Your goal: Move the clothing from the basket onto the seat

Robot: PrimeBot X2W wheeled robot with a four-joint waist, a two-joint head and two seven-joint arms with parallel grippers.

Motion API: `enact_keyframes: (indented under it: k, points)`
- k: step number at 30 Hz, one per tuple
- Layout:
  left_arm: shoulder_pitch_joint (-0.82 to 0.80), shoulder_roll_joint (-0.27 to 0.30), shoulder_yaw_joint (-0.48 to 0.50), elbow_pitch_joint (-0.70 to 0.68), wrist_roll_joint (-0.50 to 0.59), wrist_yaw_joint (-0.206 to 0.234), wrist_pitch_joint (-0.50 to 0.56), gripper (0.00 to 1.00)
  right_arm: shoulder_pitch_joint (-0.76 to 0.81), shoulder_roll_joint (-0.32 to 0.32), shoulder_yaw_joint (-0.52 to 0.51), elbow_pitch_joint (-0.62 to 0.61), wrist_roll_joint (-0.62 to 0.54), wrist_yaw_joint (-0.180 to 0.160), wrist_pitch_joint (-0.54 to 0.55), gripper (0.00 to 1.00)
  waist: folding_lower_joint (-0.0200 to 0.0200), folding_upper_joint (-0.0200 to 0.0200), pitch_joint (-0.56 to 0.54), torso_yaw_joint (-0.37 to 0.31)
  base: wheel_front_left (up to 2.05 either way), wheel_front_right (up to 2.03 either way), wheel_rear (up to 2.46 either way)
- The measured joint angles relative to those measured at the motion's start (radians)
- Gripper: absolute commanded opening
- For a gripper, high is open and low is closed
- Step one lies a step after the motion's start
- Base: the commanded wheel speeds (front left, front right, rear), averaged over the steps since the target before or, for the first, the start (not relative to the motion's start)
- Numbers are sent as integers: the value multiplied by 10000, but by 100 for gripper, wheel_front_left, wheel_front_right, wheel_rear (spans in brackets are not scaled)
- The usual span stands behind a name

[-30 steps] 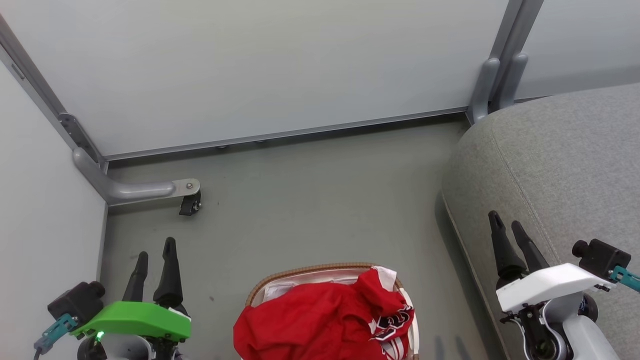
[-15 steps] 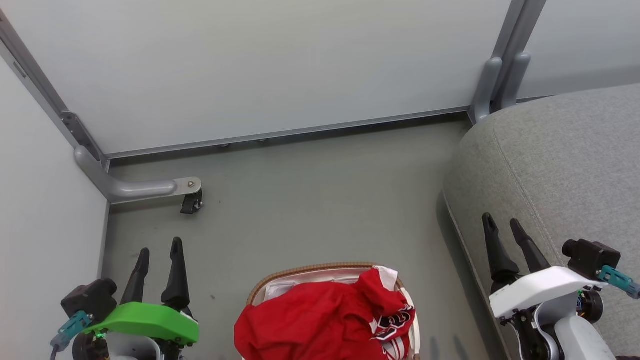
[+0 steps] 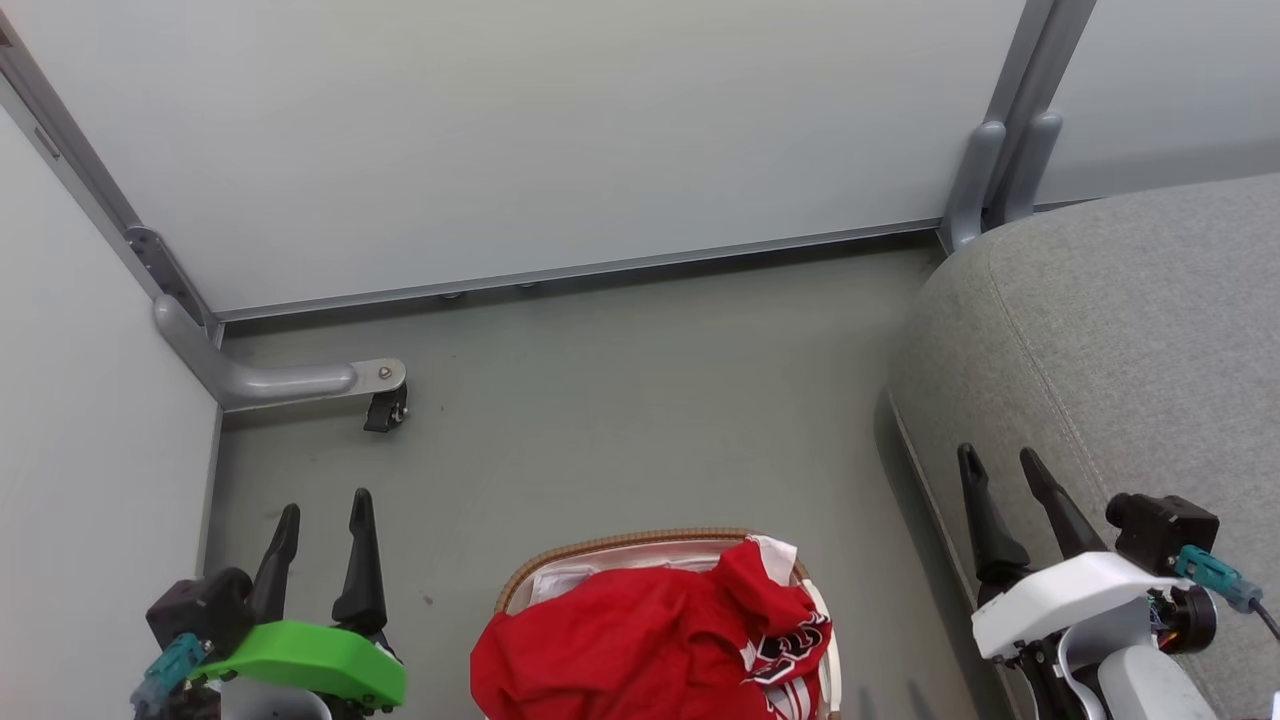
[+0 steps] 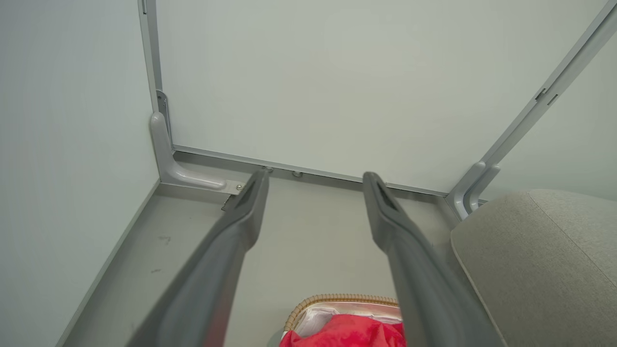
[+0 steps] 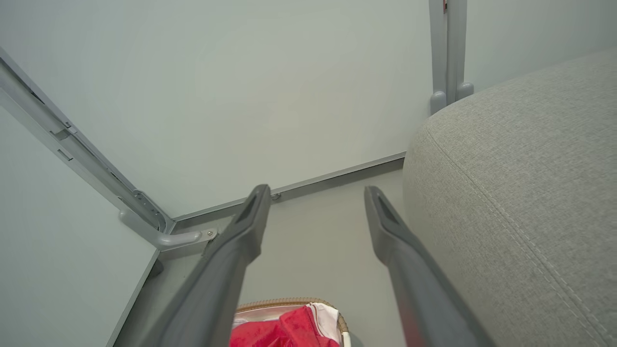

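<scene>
Two grippers are hanging low in the head view: the left gripper (image 3: 325, 503) at seven o'clock and the right gripper (image 3: 997, 453) at four o'clock, both with fingers spread wide and gripping nothing. Between them, at six o'clock, the clothing (image 3: 650, 640) is lying heaped in the basket (image 3: 620, 541). The seat (image 3: 1120, 330) is sitting at three o'clock. Farther off, a caster (image 3: 385, 410) is resting on the floor (image 3: 620, 400) at nine o'clock.
</scene>
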Motion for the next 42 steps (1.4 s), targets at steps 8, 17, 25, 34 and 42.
enact_keyframes:
  k: [8, 17, 25, 34, 42]
  points:
    - [71, -35, -38, 15, 654, 0, -163, 100, 59, 29, -21, 146, -719, 2, -178, 100, 0, 0, 15, -4, 0, 0, 0]
    - [127, -92, -199, 2, 1083, -2, -349, 100, 59, 61, -54, 245, -1404, 2, -357, 100, 0, 0, 74, -22, 0, 0, 0]
    - [180, -123, -359, 136, 1381, -10, -516, 100, 54, 109, -17, 318, -1962, 2, -495, 100, 0, 0, 221, -51, 0, 0, 0]
    - [23, -98, -1020, 364, 1820, -12, -667, 100, -316, 146, 159, 169, -2573, 2, -665, 100, 0, 0, 828, -181, 0, 0, 0]
    - [-742, 84, -1724, 587, 2034, -12, -802, 100, -1003, 196, 412, -155, -3068, 6, -798, 100, 0, 0, 1822, -466, 0, 0, 0]
